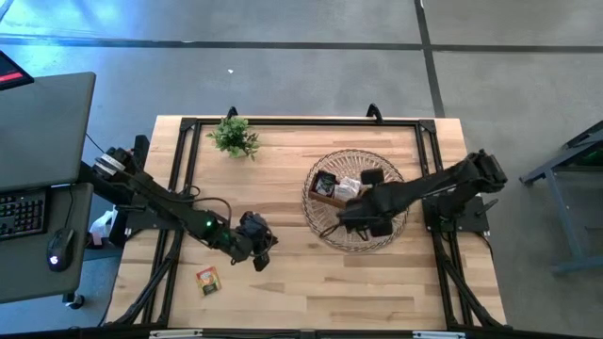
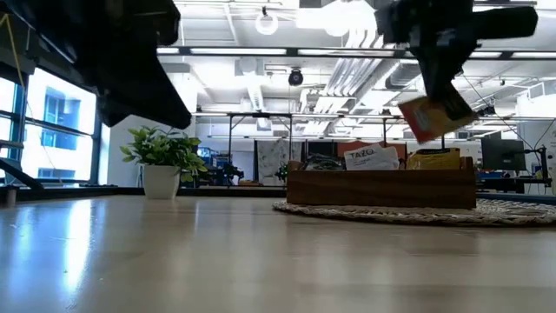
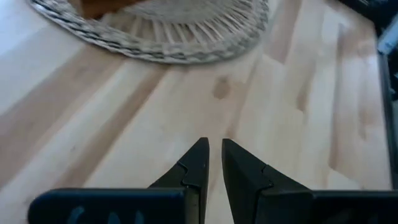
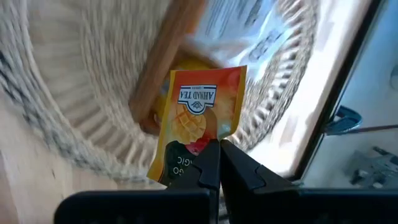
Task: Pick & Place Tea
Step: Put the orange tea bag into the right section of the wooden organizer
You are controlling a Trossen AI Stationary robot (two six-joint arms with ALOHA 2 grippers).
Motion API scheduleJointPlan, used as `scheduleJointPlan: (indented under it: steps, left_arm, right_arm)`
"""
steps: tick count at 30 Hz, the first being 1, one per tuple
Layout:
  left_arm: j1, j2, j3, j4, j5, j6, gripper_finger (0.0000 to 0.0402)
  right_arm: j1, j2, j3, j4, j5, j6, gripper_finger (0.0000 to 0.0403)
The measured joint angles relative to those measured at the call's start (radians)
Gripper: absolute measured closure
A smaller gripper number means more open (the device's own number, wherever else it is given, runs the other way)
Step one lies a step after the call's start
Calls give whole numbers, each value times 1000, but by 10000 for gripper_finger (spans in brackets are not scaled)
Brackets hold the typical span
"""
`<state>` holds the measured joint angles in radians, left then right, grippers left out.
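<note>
We see the right gripper (image 4: pixel 219 163) pinching an orange tea packet (image 4: pixel 198 121) tight, up in the air over the basket (image 1: pixel 330 231).
Our left gripper (image 3: pixel 214 163) hangs over the bare table (image 1: pixel 311 282), its fingers a little apart and holding nothing. Another packet (image 1: pixel 207 280) lies near it.

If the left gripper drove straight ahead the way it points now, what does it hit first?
Probably bare table, then the wicker basket rim. The left gripper, nearly closed and empty, points at it; depth is unclear.
</note>
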<state>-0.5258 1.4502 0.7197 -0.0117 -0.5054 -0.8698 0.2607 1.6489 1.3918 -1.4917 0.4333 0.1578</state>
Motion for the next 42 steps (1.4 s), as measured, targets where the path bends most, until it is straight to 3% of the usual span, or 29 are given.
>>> scheduleJointPlan:
  steps: [6,12,21,33,38,42]
  left_arm:
    - [64,-23,2,0,-1,1,358]
    - [121,-23,2,-43,8,-1,358]
    - [188,-23,2,-71,24,6,358]
    - [199,-23,2,-97,51,1,358]
    - [199,-23,2,-111,66,1,358]
    - [198,-67,0,-193,73,-20,358]
  right_arm:
    - [-85,66,0,-19,-58,-206,402]
    - [-134,144,0,-32,29,-384,401]
    - [-151,174,0,12,3,-554,382]
    - [-149,174,0,55,-15,-547,329]
    - [-149,174,5,46,36,-457,317]
    - [-149,174,72,-7,15,-343,316]
